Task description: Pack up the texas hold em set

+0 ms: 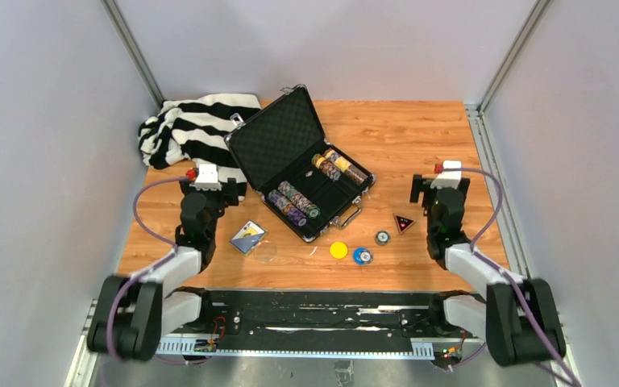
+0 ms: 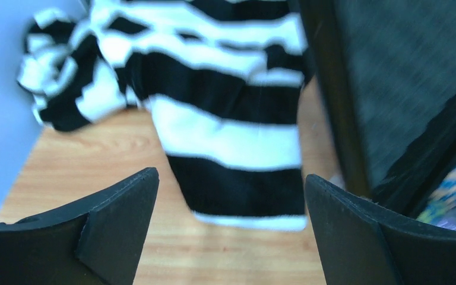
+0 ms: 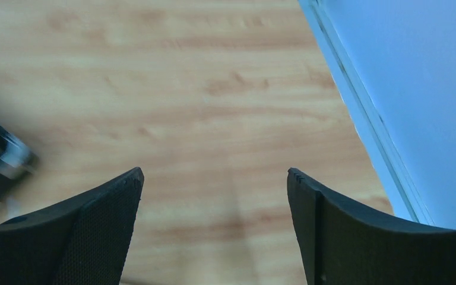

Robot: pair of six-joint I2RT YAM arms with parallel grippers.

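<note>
Fingers (image 2: 113, 225) gape empty on left gripper (image 1: 209, 192) and right gripper (image 3: 214, 178) alike; I'd drop the right squarely over the dark triangle (image 1: 404, 222) before closing.

The black case (image 1: 278, 137) lies open, its foam-lined lid tilted up toward the back left and its handle facing front right. Multicoloured chip rows (image 1: 293, 203) sit in two groups in its tray. In front lie the card box (image 1: 248, 237), a clear disc (image 1: 265, 251), a yellow disc (image 1: 338, 250), a blue disc (image 1: 362, 256), a dark triangle (image 1: 404, 222) and a small round piece (image 1: 382, 237), perhaps a chip.
</note>
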